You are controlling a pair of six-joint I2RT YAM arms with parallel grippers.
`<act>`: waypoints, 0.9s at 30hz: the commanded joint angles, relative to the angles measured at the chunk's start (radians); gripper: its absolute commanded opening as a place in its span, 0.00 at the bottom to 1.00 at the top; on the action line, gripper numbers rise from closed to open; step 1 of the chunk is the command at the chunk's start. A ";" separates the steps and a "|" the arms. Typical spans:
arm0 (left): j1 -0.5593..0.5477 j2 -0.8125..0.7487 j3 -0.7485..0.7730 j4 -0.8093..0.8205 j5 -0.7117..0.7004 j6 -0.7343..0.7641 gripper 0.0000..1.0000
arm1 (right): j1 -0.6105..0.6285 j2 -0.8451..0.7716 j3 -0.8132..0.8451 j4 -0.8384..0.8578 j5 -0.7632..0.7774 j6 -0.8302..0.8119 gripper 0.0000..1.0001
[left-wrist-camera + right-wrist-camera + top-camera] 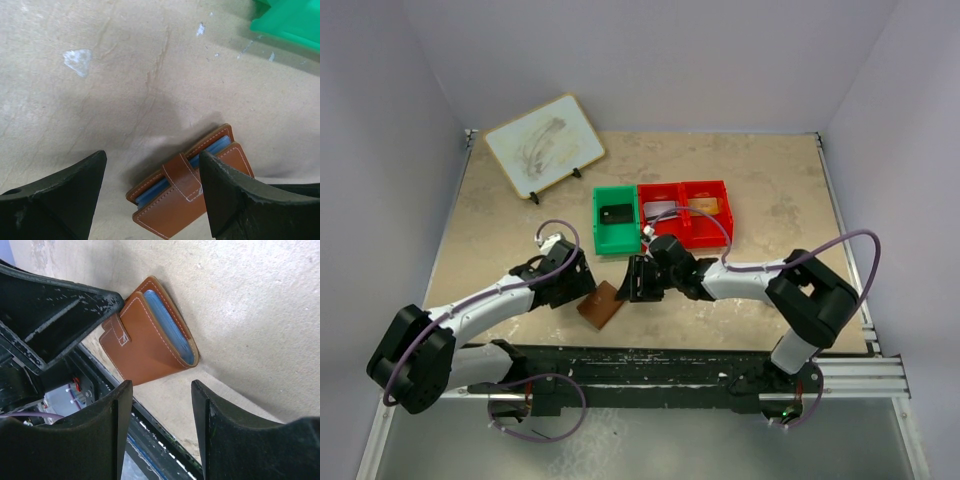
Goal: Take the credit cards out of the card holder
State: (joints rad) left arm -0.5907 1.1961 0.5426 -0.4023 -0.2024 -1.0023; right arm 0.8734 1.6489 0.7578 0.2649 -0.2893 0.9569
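Note:
The card holder (601,304) is a brown leather wallet lying shut on the table near the front edge, its tab (182,178) fastened across the opening. Pale blue inner panels (170,325) show along its edge; no credit cards can be made out. My left gripper (576,285) stands open just left of it. In the left wrist view the left gripper (152,154) straddles the card holder (165,212), its right finger over the holder's corner. My right gripper (634,281) is open just right of the holder. In its own view the right gripper (161,385) has the card holder (145,342) just beyond its open fingertips.
A green bin (616,218) holding a dark item and a red two-compartment bin (687,212) stand behind the grippers. A white board (544,145) leans at the back left. The black rail (670,360) runs along the table's front edge, close to the holder.

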 commanded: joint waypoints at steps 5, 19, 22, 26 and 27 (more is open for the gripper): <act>0.005 -0.032 -0.022 0.067 0.118 0.031 0.72 | 0.019 0.093 0.070 0.011 -0.077 0.012 0.53; 0.004 -0.146 -0.173 0.289 0.341 -0.079 0.70 | 0.007 0.041 0.018 0.038 -0.012 0.128 0.46; 0.004 -0.192 -0.177 0.253 0.365 -0.072 0.68 | 0.008 0.007 0.026 -0.007 0.106 0.137 0.44; 0.005 -0.222 -0.179 0.264 0.398 -0.068 0.66 | 0.012 0.073 0.027 0.103 0.067 0.157 0.43; 0.005 -0.218 -0.181 0.280 0.414 -0.069 0.64 | 0.018 0.098 0.021 0.145 0.049 0.169 0.42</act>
State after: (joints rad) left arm -0.5892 0.9981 0.3614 -0.1802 0.1356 -1.0603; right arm 0.8833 1.6966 0.7776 0.3035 -0.2539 1.0782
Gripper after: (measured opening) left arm 0.664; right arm 0.434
